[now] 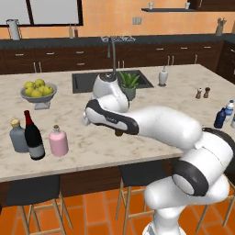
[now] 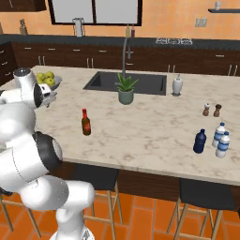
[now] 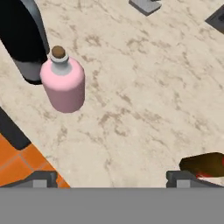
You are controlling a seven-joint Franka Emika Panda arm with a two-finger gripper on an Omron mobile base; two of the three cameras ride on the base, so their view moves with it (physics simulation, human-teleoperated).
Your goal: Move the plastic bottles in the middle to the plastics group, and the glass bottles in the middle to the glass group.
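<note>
you see a mottled, matt marble-look counter (image 3: 144,87), a smooth satin pink bottle (image 3: 64,85) with cork-like stopper, and a glossy dark wine bottle (image 1: 34,137).

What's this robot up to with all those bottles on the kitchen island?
It appears to be sorting bottles. The pink bottle already stands beside the wine bottle and the grey bottle. The navy-blue bottle stands next to the white bottles. The small brown bottle stands alone mid-counter. The claw is open, holding nothing, with the brown bottle just beside one fingertip.
</note>
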